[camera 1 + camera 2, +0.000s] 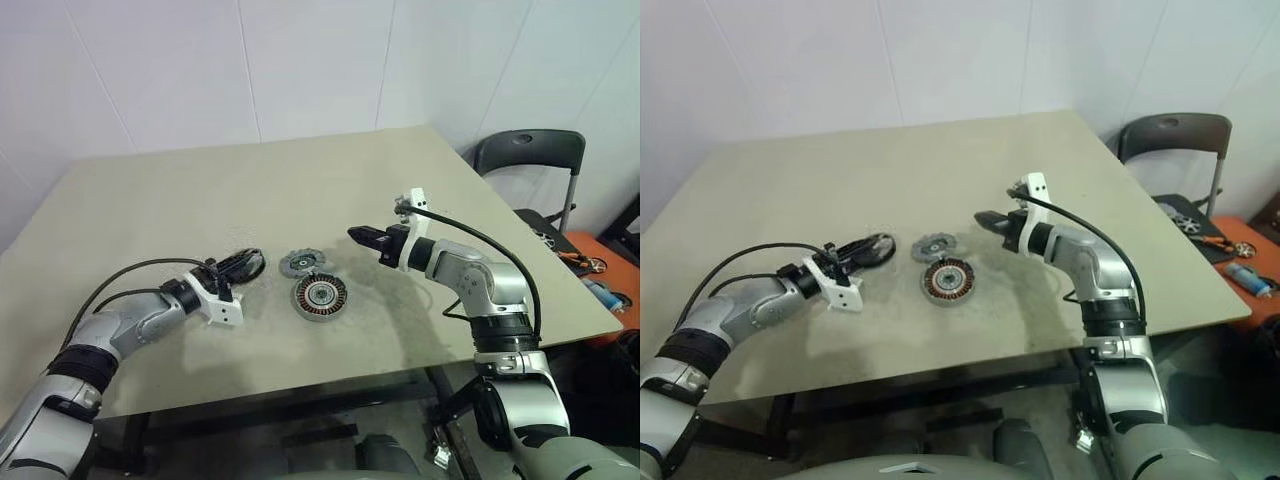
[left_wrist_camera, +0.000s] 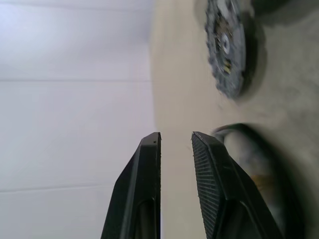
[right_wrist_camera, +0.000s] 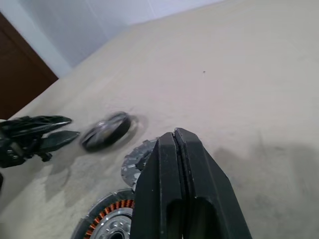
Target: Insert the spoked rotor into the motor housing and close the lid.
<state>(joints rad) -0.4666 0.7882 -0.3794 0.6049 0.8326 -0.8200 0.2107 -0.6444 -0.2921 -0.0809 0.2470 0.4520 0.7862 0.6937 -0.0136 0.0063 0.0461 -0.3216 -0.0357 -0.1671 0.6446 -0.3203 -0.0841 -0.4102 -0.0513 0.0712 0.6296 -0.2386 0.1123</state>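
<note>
Pincer, left (image 1: 236,268): fingers a narrow slit apart, nothing between them; left of the housing (image 1: 319,296), tips at the rotor (image 1: 248,263), probably working toward a grip.
Pincer, right (image 1: 358,235): closed, empty, raised right of the housing, apparently keeping clear.
Lid (image 1: 301,263): on the tabletop (image 1: 200,190) just behind the housing, seemingly awaiting its turn.

You won't find any readable text, label, brand or number here (none on any surface).
</note>
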